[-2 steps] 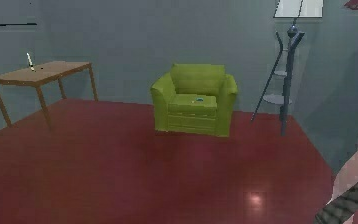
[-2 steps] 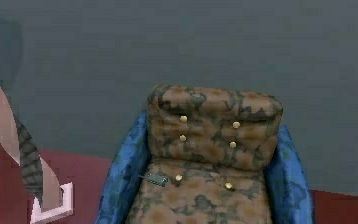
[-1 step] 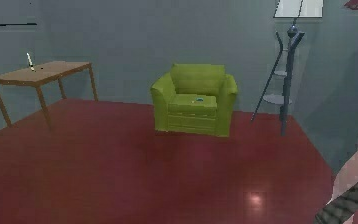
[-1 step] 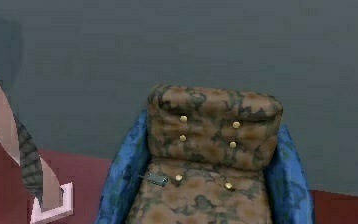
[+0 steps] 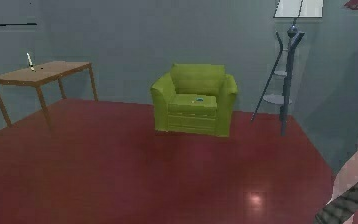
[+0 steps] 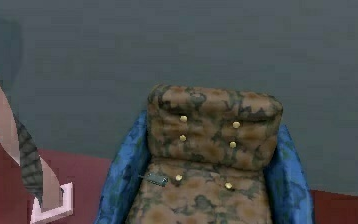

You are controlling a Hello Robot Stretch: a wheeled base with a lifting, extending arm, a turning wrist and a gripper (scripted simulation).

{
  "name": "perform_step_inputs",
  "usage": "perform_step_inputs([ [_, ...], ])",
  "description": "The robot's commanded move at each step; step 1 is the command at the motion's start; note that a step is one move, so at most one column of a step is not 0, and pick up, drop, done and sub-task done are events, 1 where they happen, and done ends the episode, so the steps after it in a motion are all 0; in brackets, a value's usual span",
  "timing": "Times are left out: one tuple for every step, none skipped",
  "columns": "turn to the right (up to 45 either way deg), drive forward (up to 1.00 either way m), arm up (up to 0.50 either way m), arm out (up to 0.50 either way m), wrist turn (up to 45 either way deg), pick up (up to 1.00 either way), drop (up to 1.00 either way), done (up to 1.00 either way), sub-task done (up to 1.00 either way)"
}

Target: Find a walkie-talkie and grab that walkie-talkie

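Forward view is showing, left to right, a wooden table (image 5: 62, 72) carrying a slender upright thing (image 5: 30, 62), a green armchair (image 5: 195, 100) with a small speck (image 5: 199, 99) on its seat, and a grey-blue stand (image 5: 284, 80) by the wall. Arm side view is offering the likelier candidate: a small dark oblong thing (image 6: 157, 179), possibly the walkie-talkie, is lying on the seat of a brown patterned armchair (image 6: 212, 150), toward the seat's left edge. I am judging the finding as nearly settled and the grabbing as not yet begun, and I cannot tell the gripper's state or how that thing is lying relative to it.
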Motion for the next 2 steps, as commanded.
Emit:
perform_step_inputs([
  [0.0, 0.0, 0.0, 0.42, 0.0, 0.0, 0.0, 0.0, 0.0],
  [0.0, 0.0, 0.0, 0.0, 45.0, 0.0, 0.0, 0.0, 0.0],
])
